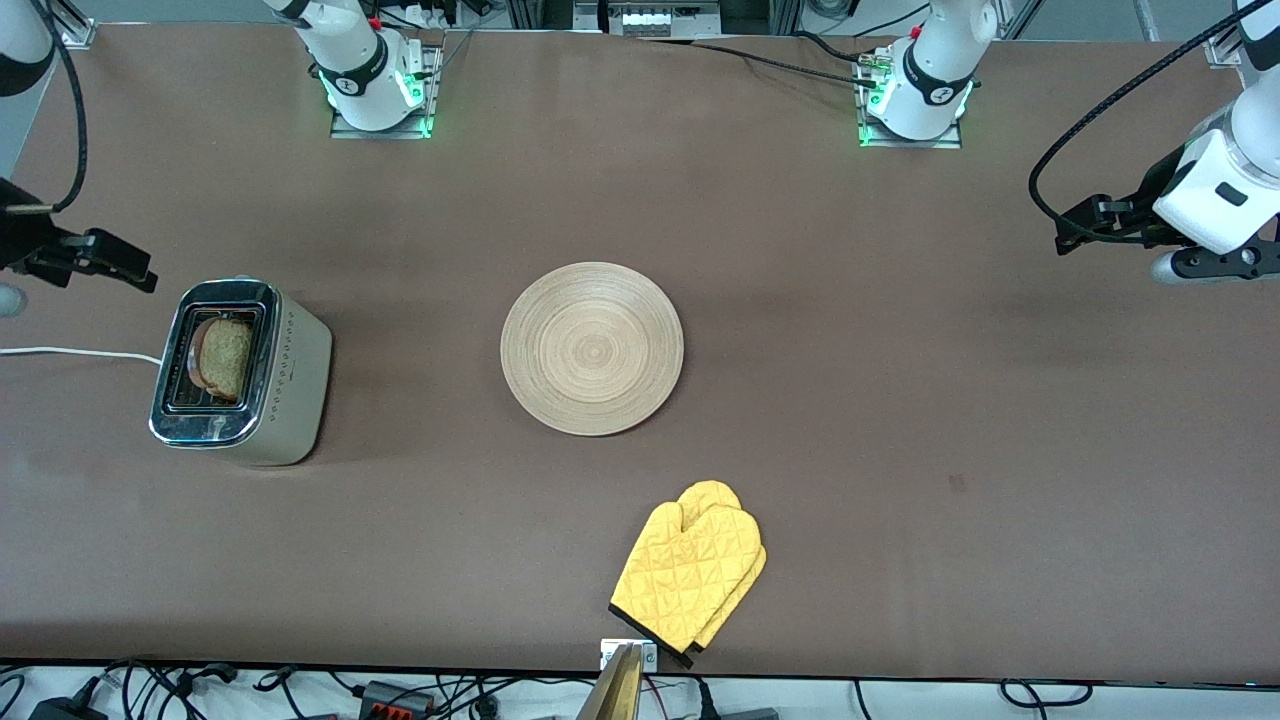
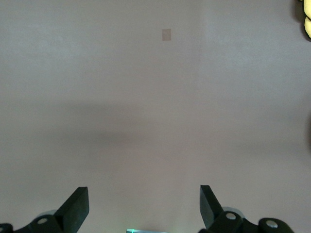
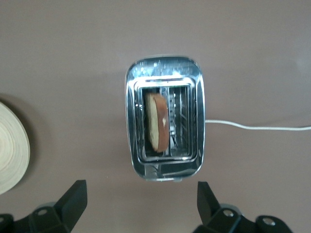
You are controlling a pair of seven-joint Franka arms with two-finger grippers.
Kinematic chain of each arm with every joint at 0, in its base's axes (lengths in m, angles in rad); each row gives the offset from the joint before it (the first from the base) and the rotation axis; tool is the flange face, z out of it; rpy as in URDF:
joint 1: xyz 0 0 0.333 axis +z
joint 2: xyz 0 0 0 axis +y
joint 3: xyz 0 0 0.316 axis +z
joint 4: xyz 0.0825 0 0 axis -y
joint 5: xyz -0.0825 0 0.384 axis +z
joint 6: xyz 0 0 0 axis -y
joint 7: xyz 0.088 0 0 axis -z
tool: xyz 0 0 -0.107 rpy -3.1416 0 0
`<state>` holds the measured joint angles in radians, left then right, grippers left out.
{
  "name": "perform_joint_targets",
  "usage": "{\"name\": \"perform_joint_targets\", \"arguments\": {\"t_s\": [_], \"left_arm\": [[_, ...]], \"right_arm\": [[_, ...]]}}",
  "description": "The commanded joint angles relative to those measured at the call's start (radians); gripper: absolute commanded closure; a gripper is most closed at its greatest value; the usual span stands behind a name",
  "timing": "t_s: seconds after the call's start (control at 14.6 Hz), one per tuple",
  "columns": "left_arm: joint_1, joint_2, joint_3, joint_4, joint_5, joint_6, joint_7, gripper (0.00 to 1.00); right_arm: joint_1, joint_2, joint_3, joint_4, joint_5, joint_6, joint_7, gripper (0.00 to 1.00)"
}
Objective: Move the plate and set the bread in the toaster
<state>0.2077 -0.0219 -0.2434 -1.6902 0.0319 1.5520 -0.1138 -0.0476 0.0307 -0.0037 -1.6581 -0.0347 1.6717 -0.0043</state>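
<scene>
The brown table (image 1: 900, 420) is lying under both of my arms, bare over most of its length. The plate (image 1: 592, 348) is sitting flat near the middle of it, with nothing resting on its ringed wood; an arc of its rim is also showing in my right wrist view (image 3: 10, 145).

The toaster (image 1: 240, 372) is standing toward my right arm's end of the table, well apart from the plate, its chrome top facing up and its white cord (image 1: 70, 352) trailing off toward the table's edge. The yellow oven mitt (image 1: 690, 575) is lying nearer to the front camera than the plate, close to the table's edge, and a sliver of it is peeking into my left wrist view (image 2: 306, 19).

The bread (image 1: 222, 357) is standing on edge inside the toaster, leaning a little in the opening, and I am seeing it from straight above in my right wrist view (image 3: 156, 122).

My right gripper (image 3: 141, 204) is hanging over the toaster's end of the table, jaws spread wide and holding nothing. My left gripper (image 2: 144, 206) is waiting over bare table at the left arm's end, its jaws likewise spread apart and pinching nothing.
</scene>
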Motion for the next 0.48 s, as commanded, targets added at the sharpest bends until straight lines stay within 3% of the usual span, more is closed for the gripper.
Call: {"name": "perform_joint_targets", "arguments": {"t_s": [0.0, 0.41], "left_arm": [[0.004, -0.02, 0.006, -0.016, -0.026, -0.001, 0.014, 0.0], [0.007, -0.02, 0.006, -0.016, -0.026, -0.003, 0.017, 0.0]], "right_arm": [[-0.017, -0.068, 0.016, -0.069, 0.006, -0.003, -0.025, 0.0], [-0.015, -0.055, 0.016, -0.034, 0.01, -0.006, -0.019, 0.0]]}}
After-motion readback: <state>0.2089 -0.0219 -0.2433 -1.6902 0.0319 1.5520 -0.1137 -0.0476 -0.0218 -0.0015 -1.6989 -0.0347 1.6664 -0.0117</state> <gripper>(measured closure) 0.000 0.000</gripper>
